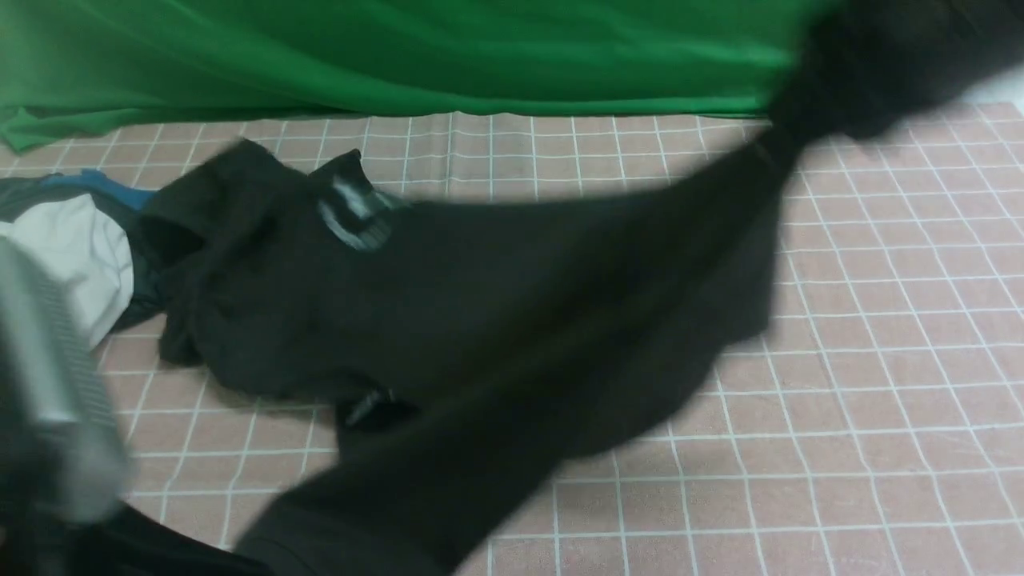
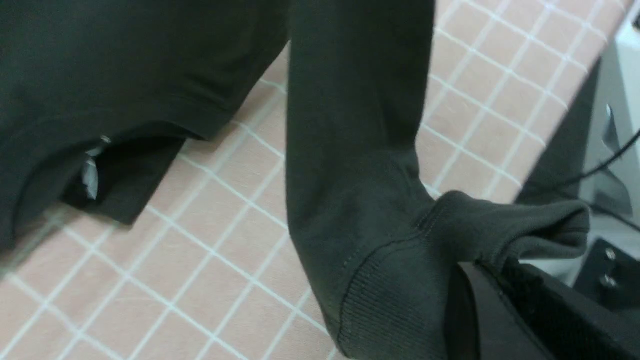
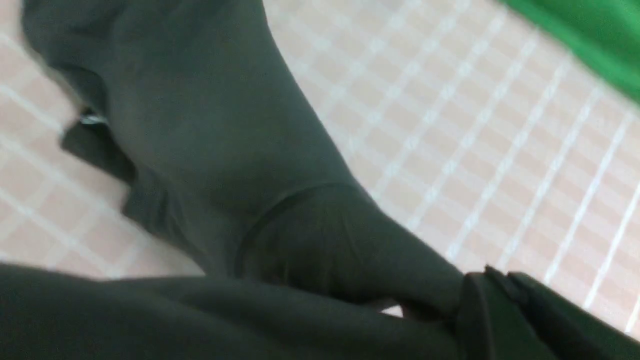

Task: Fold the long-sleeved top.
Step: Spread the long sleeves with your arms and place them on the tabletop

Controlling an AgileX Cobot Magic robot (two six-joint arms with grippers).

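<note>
Front view: checked tablecloth (image 1: 896, 336) is bare from 2 to 5 o'clock, plus a thin strip at 12 under the green backdrop (image 1: 400, 56). The long-sleeved top (image 1: 448, 296) covers the centre out to 9 o'clock. One sleeve is stretched taut toward 1 o'clock, into the dark blur of the right arm (image 1: 888, 56). The same sleeve runs back to 7 o'clock and off the near edge. The left arm (image 1: 48, 360), a silver link, sits low at 8 o'clock, close to the camera. A white garment (image 1: 72, 248) and a dark cloth with blue trim (image 1: 96, 184) are bunched at 9 o'clock against the top's edge. Fingers can't be made out here.

Left wrist view: left gripper (image 2: 480, 272) is clamped on the ribbed cuff (image 2: 390, 300), which wraps over a finger. There's bare tablecloth on both sides of the sleeve. The table edge is just beside the gripper, with grey hardware and a cable (image 2: 610, 155) past it.

Right wrist view: blurred. Right gripper (image 3: 482, 305) is closed, pinching the sleeve partway along. Beyond it the cloth is bare up to the backdrop.
</note>
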